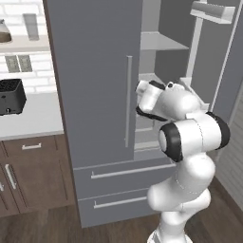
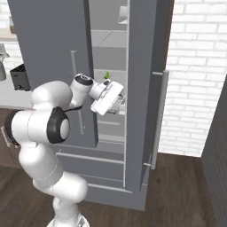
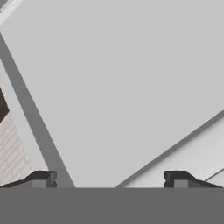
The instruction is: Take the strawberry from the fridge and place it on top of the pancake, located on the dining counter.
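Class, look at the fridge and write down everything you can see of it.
The fridge is tall, matte grey, metal-looking, and stands on the wooden floor between brown cabinets and a white brick wall. Its left door is shut, with a long thin vertical handle; the right door stands swung open, showing pale grey shelves. Two drawers with bar handles sit below. The open gripper is at the inner face of the right door, holding nothing.

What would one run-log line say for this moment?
fridge: right door open | gripper: jaws open, empty, at inner face of right door | strawberry: on shelf, not grasped
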You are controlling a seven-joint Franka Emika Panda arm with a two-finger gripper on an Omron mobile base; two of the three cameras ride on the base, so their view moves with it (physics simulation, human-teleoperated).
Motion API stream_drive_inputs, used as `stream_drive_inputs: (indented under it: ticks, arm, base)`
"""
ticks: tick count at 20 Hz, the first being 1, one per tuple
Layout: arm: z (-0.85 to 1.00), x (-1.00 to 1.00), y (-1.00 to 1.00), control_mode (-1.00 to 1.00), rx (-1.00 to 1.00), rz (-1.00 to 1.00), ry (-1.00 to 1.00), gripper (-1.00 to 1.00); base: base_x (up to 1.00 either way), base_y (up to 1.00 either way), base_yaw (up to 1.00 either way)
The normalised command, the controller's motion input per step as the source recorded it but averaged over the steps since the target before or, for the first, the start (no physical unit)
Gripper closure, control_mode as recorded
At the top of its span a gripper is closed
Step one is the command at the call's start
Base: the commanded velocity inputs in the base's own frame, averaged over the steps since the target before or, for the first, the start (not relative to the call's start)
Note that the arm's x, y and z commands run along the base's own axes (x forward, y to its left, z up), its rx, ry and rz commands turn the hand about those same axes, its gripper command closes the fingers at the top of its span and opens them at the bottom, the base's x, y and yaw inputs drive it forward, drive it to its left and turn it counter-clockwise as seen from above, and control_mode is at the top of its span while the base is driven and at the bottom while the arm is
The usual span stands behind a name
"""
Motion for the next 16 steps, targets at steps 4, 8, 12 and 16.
stream_drive_inputs:
  ticks: [4,8,12,16]
  arm:
    - [-0.32,0.08,-0.67,-1.00,0.00,0.00,0.31,-1.00]
    - [-0.29,0.00,-0.67,-1.00,0.00,0.00,0.26,-1.00]
    - [-0.18,-0.11,-0.38,-1.00,0.00,0.01,0.15,-1.00]
    - [-0.02,-0.65,0.27,-1.00,0.00,0.12,-0.02,-1.00]
  base:
    - [0.00,0.00,0.00]
    - [0.00,0.00,0.00]
    - [0.00,0.00,0.00]
    - [0.00,0.00,0.00]
